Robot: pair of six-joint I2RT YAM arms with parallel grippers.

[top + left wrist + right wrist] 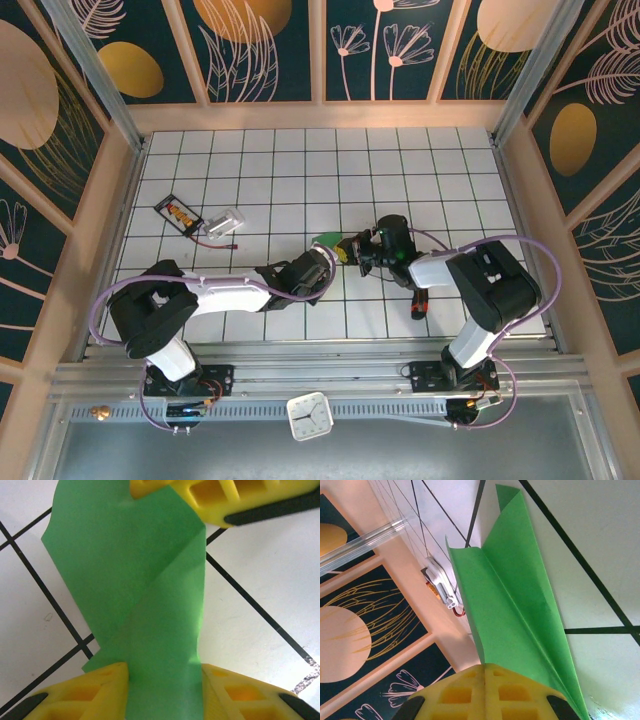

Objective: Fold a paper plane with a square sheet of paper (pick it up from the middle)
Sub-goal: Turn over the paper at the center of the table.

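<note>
The thin bright-green creased sheet of paper (327, 238) sits between the two end effectors, near the middle of the white gridded surface (300, 160). It looks feather-light, limp and easily crumpled, so the best hold is probably on the layered fold along the centre crease, not on a loose flap. The right end effector (485, 677) is pressed together, pinching the sheet's narrow end. The left end effector (165, 680) stands partly spread. Its yellow fingers (100, 690) flank the sheet, which runs through the gap unpinched.
</note>
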